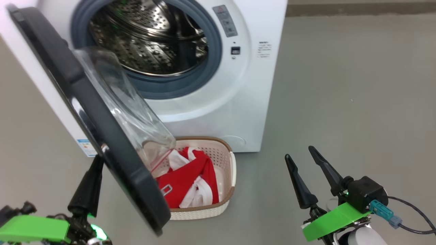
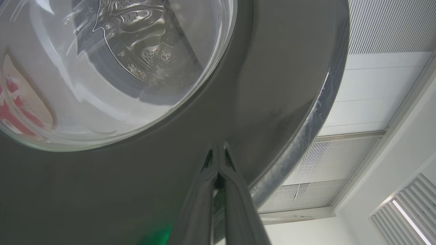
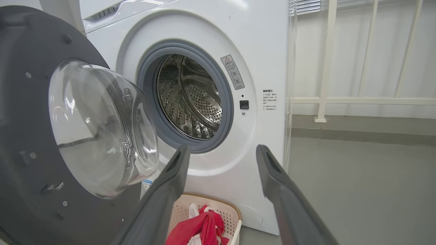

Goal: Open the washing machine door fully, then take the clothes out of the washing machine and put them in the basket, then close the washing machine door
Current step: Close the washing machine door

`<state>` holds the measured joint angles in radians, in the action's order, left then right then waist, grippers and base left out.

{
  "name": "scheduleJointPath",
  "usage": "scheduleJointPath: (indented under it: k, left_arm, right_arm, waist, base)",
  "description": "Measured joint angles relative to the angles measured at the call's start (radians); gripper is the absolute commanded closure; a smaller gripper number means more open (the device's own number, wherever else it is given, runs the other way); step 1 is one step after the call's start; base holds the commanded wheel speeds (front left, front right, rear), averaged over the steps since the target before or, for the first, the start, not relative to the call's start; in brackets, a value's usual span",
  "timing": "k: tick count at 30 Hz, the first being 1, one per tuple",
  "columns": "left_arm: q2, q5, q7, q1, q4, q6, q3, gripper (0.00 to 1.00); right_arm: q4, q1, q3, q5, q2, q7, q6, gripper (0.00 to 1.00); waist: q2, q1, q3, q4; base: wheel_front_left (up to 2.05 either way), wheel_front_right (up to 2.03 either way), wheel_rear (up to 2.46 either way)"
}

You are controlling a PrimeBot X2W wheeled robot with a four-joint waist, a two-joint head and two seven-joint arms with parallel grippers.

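The washing machine (image 1: 238, 102) stands with its steel drum (image 1: 150, 37) showing no fabric. The washing machine door (image 1: 95, 112) hangs swung out to the left, its glass bowl (image 1: 129, 115) reaching over the basket. The basket (image 1: 204, 212) sits on the floor before the washer and holds the red and white clothes (image 1: 190, 177). My left gripper (image 1: 98, 160) is shut, its tips (image 2: 218, 151) against the door's black outer face (image 2: 102, 190). At the lower right my right gripper (image 1: 299, 153) is open and holds nothing. From the right wrist, the open fingers (image 3: 170, 183) frame the washer front (image 3: 265, 51), the door (image 3: 20, 102), the basket (image 3: 221, 200) and the clothes (image 3: 201, 228).
Grey floor (image 1: 340, 85) stretches wide to the right of the washer. A dark cable (image 1: 408, 211) trails from my right wrist. A white railing (image 3: 323, 68) runs along the wall behind the machine. A blue label (image 1: 87, 148) sits low on the washer's side.
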<state>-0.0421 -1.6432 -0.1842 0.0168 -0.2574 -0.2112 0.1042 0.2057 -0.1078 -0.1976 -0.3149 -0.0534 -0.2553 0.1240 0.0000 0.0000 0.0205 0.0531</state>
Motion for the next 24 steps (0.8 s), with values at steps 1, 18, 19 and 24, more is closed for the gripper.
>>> scheduleJointPath:
  k: [1,18,19,24]
  left_arm:
    - [0.000,-0.004,0.003,0.010,0.003,0.001,-0.003,1.00]
    - [0.000,-0.030,0.017,0.189,0.117,0.073,-0.029,1.00]
    - [-0.002,-0.030,0.017,0.204,0.130,0.079,-0.029,1.00]
    - [-0.012,-0.010,0.019,0.274,0.187,0.107,-0.032,1.00]
  right_arm:
    - [-0.001,-0.001,0.000,0.000,0.000,0.000,0.000,0.00]
    - [-0.021,-0.059,-0.002,0.000,0.000,0.000,0.000,0.00]
    - [-0.023,-0.062,-0.002,0.000,0.000,0.000,0.000,0.00]
    - [-0.025,-0.066,-0.003,-0.001,0.000,0.000,0.000,0.00]
  waist:
    - [0.0000,0.0001,0.005,-0.007]
    - [0.0000,0.0000,0.073,-0.144]
    - [0.0000,0.0000,0.078,-0.151]
    - [0.0000,0.0001,0.100,-0.188]
  base:
    - [0.00,0.00,0.00]
    - [0.00,0.00,0.00]
    - [0.00,0.00,0.00]
    - [0.00,0.00,0.00]
